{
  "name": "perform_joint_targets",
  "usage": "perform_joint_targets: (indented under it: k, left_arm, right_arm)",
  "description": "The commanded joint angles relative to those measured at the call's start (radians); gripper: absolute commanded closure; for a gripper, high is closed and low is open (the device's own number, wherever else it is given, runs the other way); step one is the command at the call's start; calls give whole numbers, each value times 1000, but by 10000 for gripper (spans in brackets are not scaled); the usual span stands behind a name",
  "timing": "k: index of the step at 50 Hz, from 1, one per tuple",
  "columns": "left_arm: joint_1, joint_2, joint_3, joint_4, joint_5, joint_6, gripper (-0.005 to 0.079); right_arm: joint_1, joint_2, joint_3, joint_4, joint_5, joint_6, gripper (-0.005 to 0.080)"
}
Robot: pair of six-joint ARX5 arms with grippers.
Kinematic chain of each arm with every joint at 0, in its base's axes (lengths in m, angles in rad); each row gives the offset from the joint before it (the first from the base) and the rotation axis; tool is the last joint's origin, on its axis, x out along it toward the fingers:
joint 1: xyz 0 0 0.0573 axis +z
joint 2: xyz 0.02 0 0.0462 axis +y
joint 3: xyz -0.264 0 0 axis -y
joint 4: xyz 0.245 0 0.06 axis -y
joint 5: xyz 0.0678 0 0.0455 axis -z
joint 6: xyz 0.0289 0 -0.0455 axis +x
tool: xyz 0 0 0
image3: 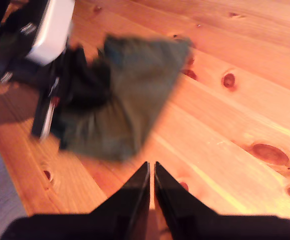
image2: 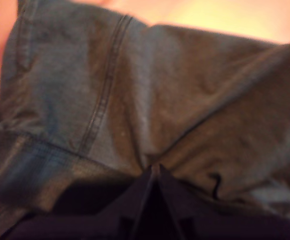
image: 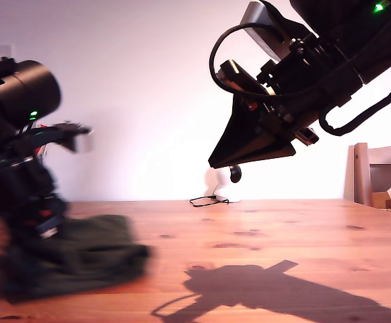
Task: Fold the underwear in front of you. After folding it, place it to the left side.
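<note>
The underwear (image: 81,259) is lying bunched on the wooden table (image: 282,232), at the exterior view's left. My first gripper (image2: 152,175) is pressing into the cloth, its jaws looking closed with fabric puckering around the tips; whether they are pinching it cannot be told. My second gripper (image: 223,161) is hanging high above the table at the exterior view's right, jaws nearly together and holding nothing. No writing is readable anywhere.
</note>
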Motion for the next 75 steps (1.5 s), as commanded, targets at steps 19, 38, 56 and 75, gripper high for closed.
perform_joint_targets:
  k: [19,38,56,75]
  left_arm:
    - [178,95,-93,-202,-333,104,764]
    - [109,-18,31,-261,-253,63,764]
    - [105,-215,42,-266,-172,53,764]
    - [103,-332,42,-187,350,-201,764]
  right_arm:
    - [-99,5,-17,50,-108,14,763]
    - [-105,5,-17,70,-190,55,763]
    - [-103,5,-17,89,-301,73,763]
    - [-96,-13,-23,113,-122,8,763]
